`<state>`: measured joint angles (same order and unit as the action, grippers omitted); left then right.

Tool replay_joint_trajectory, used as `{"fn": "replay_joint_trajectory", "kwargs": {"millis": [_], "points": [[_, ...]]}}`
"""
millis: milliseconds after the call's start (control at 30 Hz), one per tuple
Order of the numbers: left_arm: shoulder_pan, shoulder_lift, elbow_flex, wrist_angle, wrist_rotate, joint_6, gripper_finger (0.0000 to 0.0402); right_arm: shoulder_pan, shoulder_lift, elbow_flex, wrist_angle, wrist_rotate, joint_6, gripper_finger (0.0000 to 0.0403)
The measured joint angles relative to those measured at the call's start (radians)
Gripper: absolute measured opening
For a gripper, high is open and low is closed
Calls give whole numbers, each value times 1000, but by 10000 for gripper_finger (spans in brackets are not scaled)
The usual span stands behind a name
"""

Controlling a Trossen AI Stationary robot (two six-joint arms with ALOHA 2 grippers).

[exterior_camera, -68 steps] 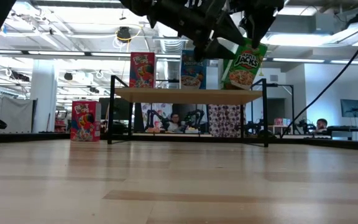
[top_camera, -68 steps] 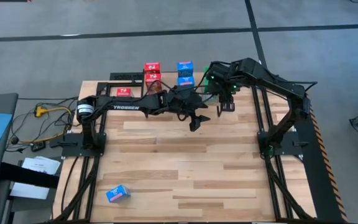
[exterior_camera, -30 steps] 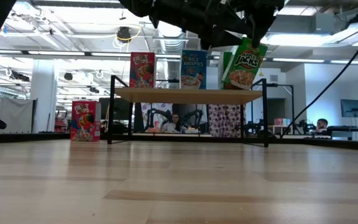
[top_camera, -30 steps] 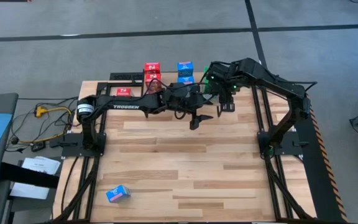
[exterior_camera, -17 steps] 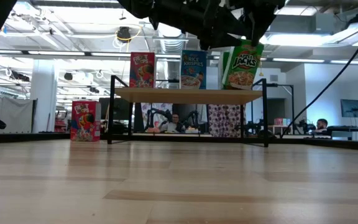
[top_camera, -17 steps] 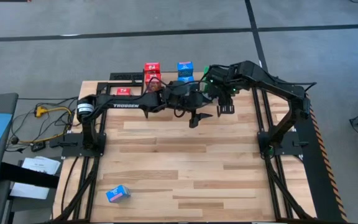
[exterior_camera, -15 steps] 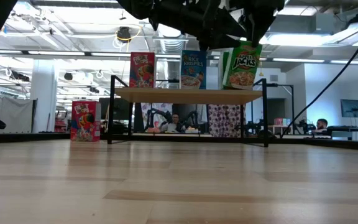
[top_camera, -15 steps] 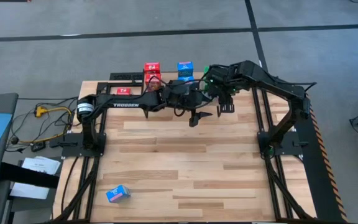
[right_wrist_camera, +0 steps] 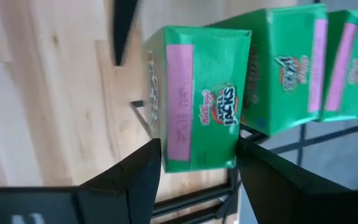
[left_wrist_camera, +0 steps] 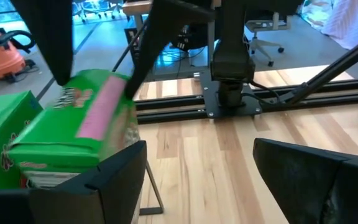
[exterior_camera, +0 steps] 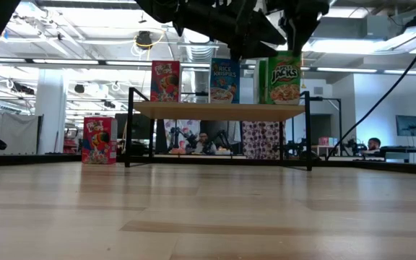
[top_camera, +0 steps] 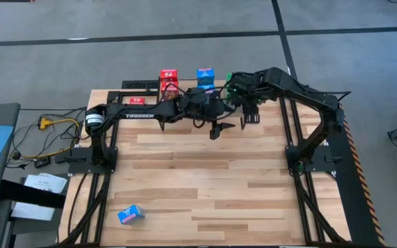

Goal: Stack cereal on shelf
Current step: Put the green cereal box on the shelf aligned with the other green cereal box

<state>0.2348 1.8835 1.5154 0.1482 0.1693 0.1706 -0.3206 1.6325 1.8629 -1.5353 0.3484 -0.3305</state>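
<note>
I hold a green cardboard cereal box [exterior_camera: 283,81] upright in my right gripper [right_wrist_camera: 194,158] on the light-wood shelf [exterior_camera: 219,110]; left gripper [left_wrist_camera: 197,180] hangs open, empty. Red box [exterior_camera: 99,140] and blue box [top_camera: 130,214] remain on the table.

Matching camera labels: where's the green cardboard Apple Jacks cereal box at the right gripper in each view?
High: green cardboard Apple Jacks box at the table's far edge, mostly hidden under the arms.
Low: upright on the right end of the light-wood shelf.
Left wrist: blurred, pink-topped, beyond one finger.
Right wrist: centre, between the right gripper fingers.
Shared landmark: the shelf's black wire legs.
</note>
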Motion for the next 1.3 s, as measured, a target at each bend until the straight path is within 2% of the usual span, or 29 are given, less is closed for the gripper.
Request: {"fn": "replay_joint_trajectory", "kwargs": {"millis": [533, 700, 1300], "points": [[0, 0, 0, 1, 8, -3, 286, -20, 0, 0, 27, 22, -11, 235], [0, 0, 0, 1, 8, -17, 286, -13, -2, 1, 24, 82, -11, 235], [0, -2, 0, -1, 8, -20, 286, -16, -16, 124, -37, 69, 45, 235]]}}
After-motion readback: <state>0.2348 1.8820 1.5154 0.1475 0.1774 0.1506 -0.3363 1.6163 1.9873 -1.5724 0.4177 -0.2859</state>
